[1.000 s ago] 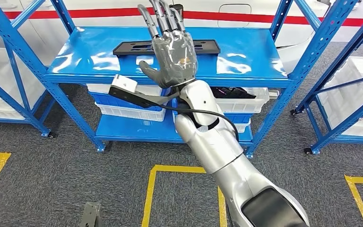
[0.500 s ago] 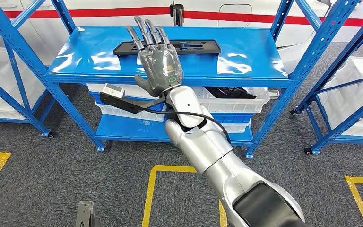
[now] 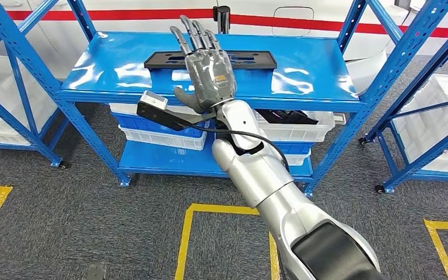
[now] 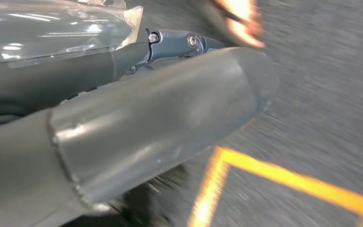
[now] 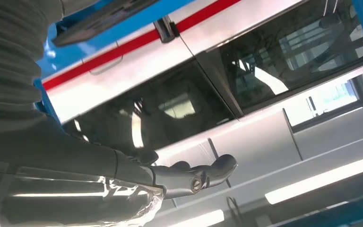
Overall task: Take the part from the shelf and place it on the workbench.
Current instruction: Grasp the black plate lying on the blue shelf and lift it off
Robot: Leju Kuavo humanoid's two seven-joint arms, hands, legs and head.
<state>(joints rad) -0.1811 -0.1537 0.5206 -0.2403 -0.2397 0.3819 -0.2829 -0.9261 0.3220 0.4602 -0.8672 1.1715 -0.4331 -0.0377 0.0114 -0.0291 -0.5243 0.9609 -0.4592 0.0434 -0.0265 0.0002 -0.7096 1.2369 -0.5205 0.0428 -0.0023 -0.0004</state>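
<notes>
The black flat part lies on the blue shelf top deck, toward the back, long axis running side to side across your view. Your right hand is raised in front of it, fingers straight and spread wide, holding nothing; the part sits behind the palm and finger bases. Right hand's far nearer. Left hand hangs low over the floor w/ yellow line; can't tell its finger state.
</notes>
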